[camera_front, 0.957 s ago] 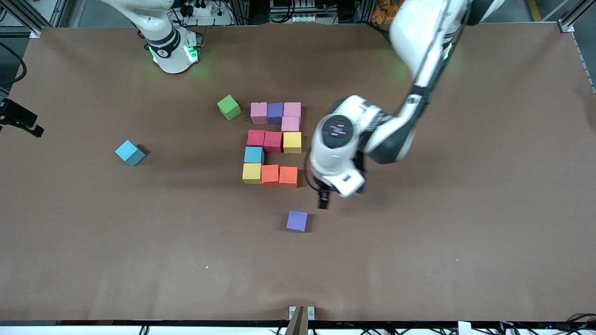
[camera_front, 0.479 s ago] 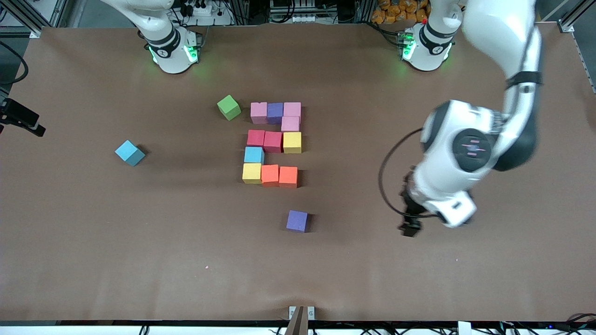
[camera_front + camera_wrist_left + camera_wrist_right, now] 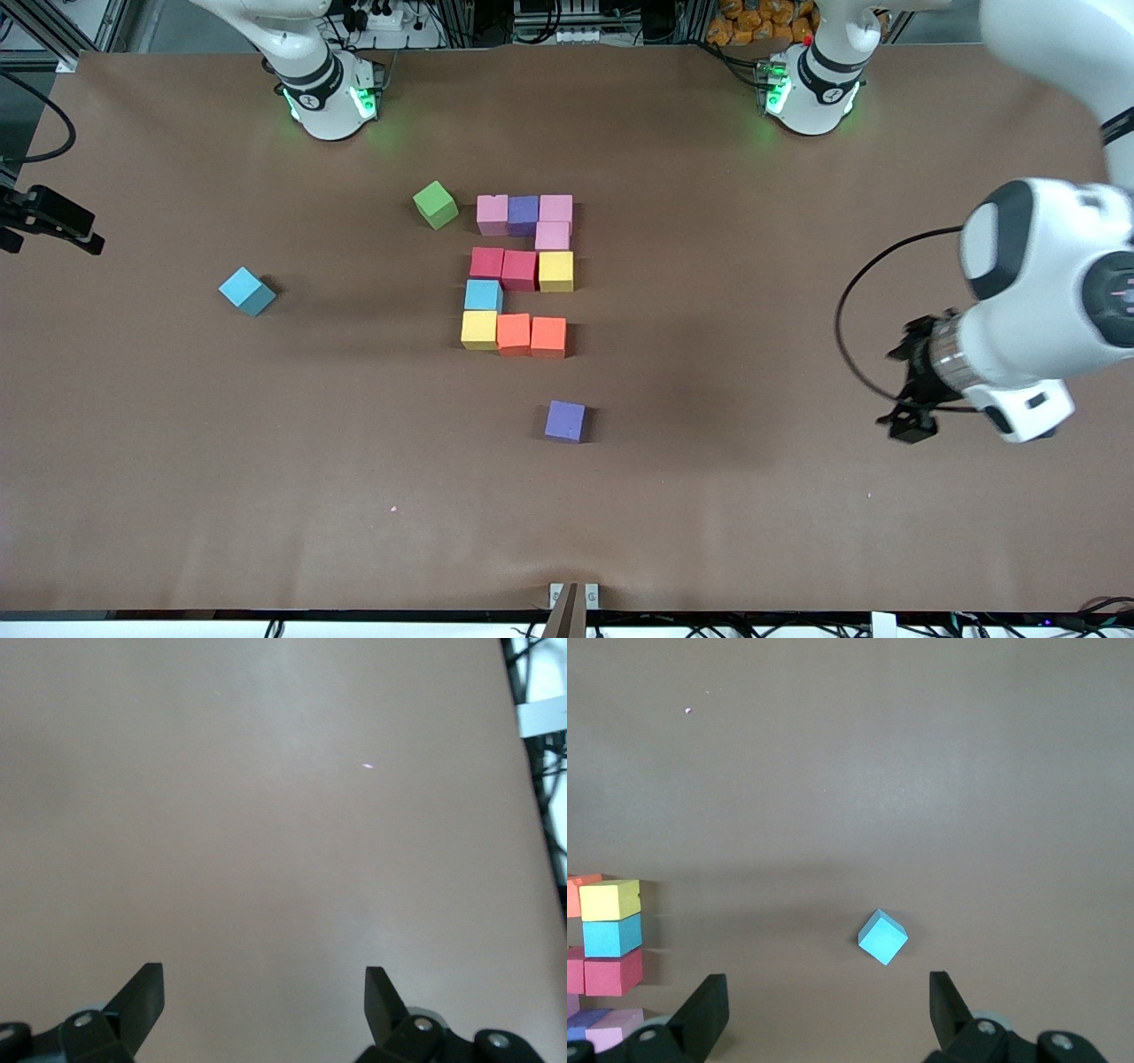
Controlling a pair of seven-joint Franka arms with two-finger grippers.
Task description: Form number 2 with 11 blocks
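Note:
The number 2 (image 3: 519, 270) lies mid-table, built of touching blocks. Its top row is pink, purple (image 3: 524, 214) and pink. Its bottom row is yellow (image 3: 478, 329), orange, orange. Part of it shows in the right wrist view, the yellow block (image 3: 609, 899) among them. My left gripper (image 3: 899, 388) hangs open and empty over bare table toward the left arm's end. The left wrist view shows only the left gripper (image 3: 264, 992), the mat and the table's edge with cables and a white piece beyond it. My right gripper (image 3: 826, 1005) is open and empty, at the left edge of the front view, looking down on a loose light blue cube (image 3: 882, 937).
Three loose cubes lie apart from the figure. A green cube (image 3: 435, 205) sits beside its top row. The light blue cube (image 3: 247, 291) lies toward the right arm's end. A purple cube (image 3: 565, 421) lies nearer the front camera. The brown mat (image 3: 266, 496) covers the table.
The left arm has swung from beside the figure out toward its own end of the table, its gripper open throughout. No block has moved.

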